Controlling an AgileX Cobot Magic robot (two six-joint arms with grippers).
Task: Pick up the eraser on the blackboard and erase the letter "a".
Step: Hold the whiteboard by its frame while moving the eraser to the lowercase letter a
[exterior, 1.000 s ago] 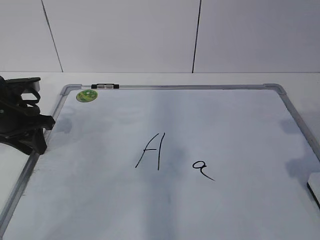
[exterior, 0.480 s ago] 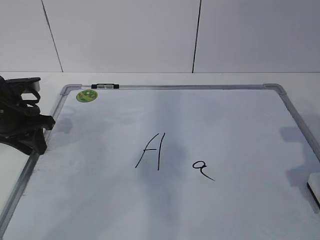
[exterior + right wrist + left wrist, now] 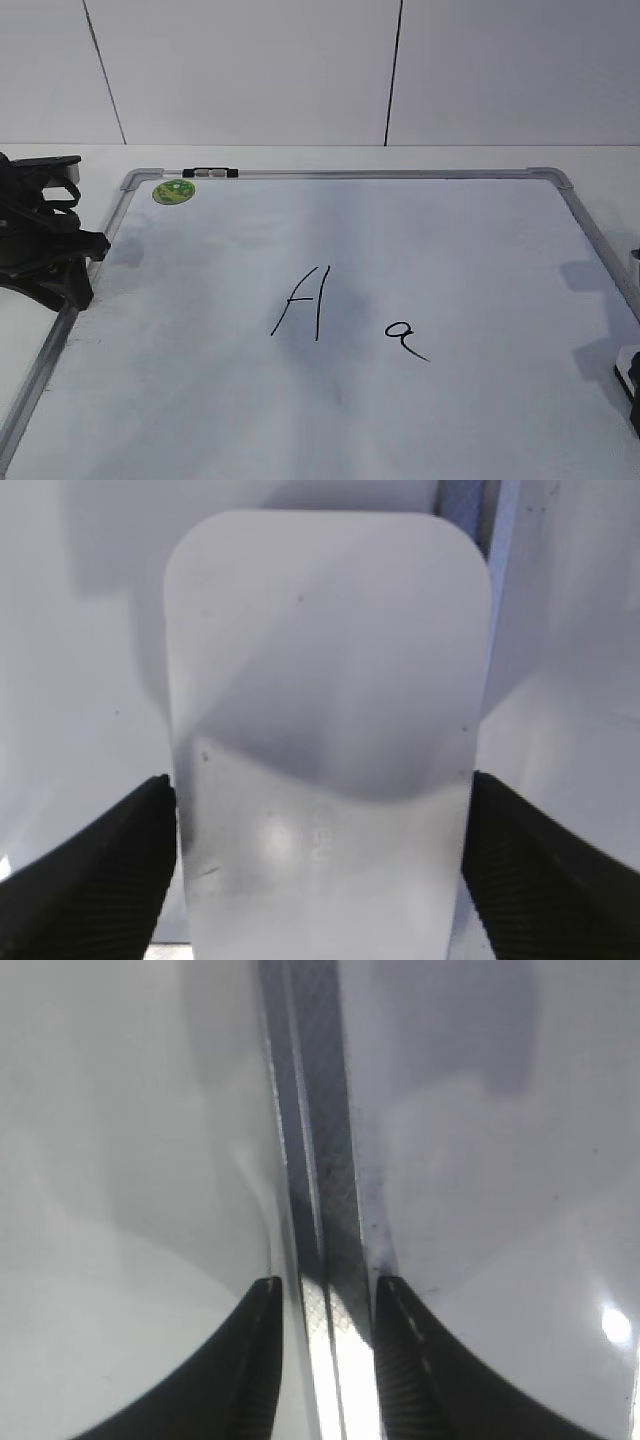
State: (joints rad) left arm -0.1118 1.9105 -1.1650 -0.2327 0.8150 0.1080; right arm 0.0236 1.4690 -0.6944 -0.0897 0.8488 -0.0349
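The blackboard (image 3: 450, 240), a white board with a silver frame, lies flat. The letter "a" (image 3: 405, 338) is written in black right of centre. The eraser (image 3: 325, 680), a flat white rounded block, fills the right wrist view, and only a sliver of it shows at the exterior view's right edge (image 3: 632, 362). My right gripper (image 3: 322, 790) is open, with a finger beside each long side of the eraser, which rests on the board near its right frame. My left gripper (image 3: 50, 250) sits at the board's left edge, and its fingers (image 3: 328, 1285) are closed on the frame rail, holding it.
A taller capital "A" (image 3: 303, 300) stands left of the "a". A round green sticker (image 3: 173, 191) and a black-and-white clip (image 3: 210, 173) sit at the board's top left. The board's frame rail (image 3: 315, 1160) runs under the left gripper. A white wall stands behind.
At the right edge of the exterior view the dark gripper has come in over the eraser, and its shadows on the board have shifted. The left arm and the letters have not moved.
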